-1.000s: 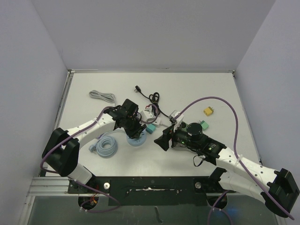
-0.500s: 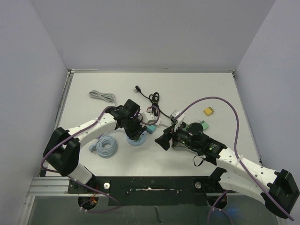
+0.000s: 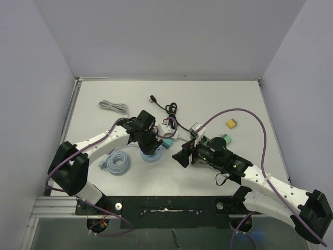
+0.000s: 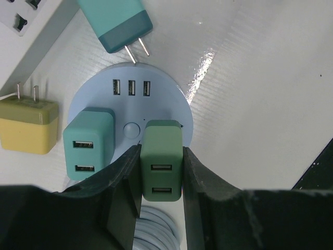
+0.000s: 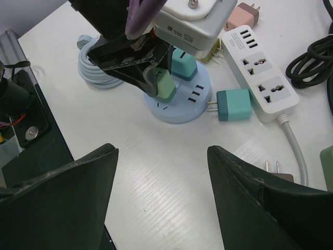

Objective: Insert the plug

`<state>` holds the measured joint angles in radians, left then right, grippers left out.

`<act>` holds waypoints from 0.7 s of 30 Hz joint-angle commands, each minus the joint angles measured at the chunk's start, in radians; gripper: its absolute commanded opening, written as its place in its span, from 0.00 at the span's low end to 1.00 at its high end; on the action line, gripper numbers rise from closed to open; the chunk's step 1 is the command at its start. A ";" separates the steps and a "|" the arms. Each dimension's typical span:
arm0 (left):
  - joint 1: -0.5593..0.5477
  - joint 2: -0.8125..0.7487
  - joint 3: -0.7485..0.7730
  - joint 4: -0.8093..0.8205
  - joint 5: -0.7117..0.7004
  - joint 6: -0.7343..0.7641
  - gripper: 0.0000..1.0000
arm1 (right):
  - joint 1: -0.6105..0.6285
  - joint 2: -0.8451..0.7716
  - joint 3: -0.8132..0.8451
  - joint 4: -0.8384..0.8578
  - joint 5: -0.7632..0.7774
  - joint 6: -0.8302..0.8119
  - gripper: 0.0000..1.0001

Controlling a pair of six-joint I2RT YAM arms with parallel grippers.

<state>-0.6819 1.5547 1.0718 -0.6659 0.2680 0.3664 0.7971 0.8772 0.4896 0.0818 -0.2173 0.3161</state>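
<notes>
My left gripper (image 4: 161, 179) is shut on a dark green USB plug (image 4: 162, 159), which stands upright on the round light blue power hub (image 4: 171, 99). The plug also shows in the right wrist view (image 5: 165, 85), on the hub (image 5: 179, 107). A teal USB plug (image 4: 88, 143) sits in the hub beside it. In the top view the left gripper (image 3: 150, 141) is over the hub (image 3: 151, 155). My right gripper (image 5: 161, 179) is open and empty above bare table, to the right of the hub (image 3: 183, 154).
A loose teal plug (image 5: 234, 104) lies against the hub's rim. A yellow plug (image 4: 28, 125) and a white power strip (image 5: 263, 78) lie close by. A coiled grey cable (image 3: 117, 162) lies left of the hub. A black cable (image 3: 169, 110) lies further back.
</notes>
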 commanded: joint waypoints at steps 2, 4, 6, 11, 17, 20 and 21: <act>-0.005 0.036 -0.003 0.034 -0.021 -0.006 0.02 | -0.009 -0.017 -0.004 0.052 0.015 0.001 0.70; -0.006 0.049 -0.005 0.019 -0.045 -0.003 0.02 | -0.009 -0.015 -0.003 0.052 0.013 -0.001 0.70; -0.006 0.059 -0.012 0.007 -0.064 0.000 0.02 | -0.010 -0.011 -0.005 0.055 0.013 -0.002 0.70; -0.007 0.074 -0.042 0.004 -0.079 0.008 0.02 | -0.011 -0.007 -0.005 0.059 0.012 -0.003 0.70; -0.009 0.133 -0.077 -0.035 -0.143 0.026 0.00 | -0.016 -0.008 -0.011 0.065 0.012 -0.003 0.70; -0.021 0.165 -0.093 -0.044 -0.173 0.014 0.00 | -0.018 -0.008 -0.015 0.070 0.012 -0.002 0.70; -0.025 0.172 -0.099 -0.043 -0.181 0.008 0.00 | -0.019 -0.008 -0.016 0.071 0.012 -0.001 0.70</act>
<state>-0.6975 1.6222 1.0630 -0.6243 0.2173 0.3683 0.7864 0.8772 0.4782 0.0837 -0.2173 0.3161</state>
